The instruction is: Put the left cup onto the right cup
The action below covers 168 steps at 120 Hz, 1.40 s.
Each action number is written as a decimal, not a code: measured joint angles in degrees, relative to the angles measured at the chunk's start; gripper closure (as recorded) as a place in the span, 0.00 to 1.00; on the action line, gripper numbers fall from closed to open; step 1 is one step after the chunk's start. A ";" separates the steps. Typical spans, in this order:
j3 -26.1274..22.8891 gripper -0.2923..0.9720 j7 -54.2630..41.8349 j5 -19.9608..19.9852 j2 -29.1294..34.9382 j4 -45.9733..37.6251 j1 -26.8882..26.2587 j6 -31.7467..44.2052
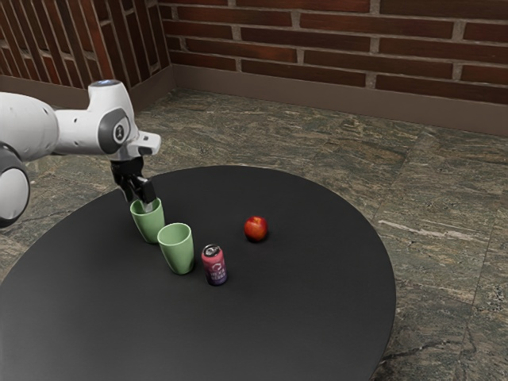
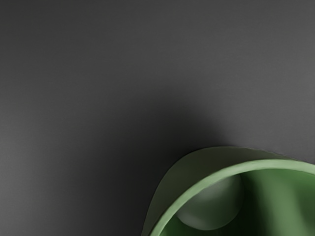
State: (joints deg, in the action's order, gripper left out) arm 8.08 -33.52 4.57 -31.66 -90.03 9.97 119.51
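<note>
Pinching left cup (image 1: 148, 222) rim w/ end effector (image 1: 145, 198); right cup (image 1: 176, 248) just beside.

The arm (image 1: 48, 127) is built of smooth, rounded white shells, and the joint just above the gripper (image 1: 143, 198) has a grey disc (image 1: 119, 132) with a small dark round mark set into it. The gripper is black and blocky, fixed under a short white flange (image 1: 147, 144), and a pale blue patch (image 1: 109, 82) caps the white shell above the gripper. Farthest from the gripper, a dark grey ring (image 1: 16, 186) edges a white segment.
</note>
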 joint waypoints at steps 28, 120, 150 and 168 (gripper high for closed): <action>-0.06 0.43 0.03 0.01 -0.09 0.09 -0.19 0.07; 0.09 0.76 0.13 -0.19 -0.09 0.16 -0.12 0.10; 0.01 0.83 0.11 -0.57 0.20 0.13 -0.24 0.12; 0.14 0.84 0.12 -0.94 2.06 -0.17 -0.68 0.17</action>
State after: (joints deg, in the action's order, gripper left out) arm 8.22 -33.40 3.63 -29.60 -90.20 9.28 119.68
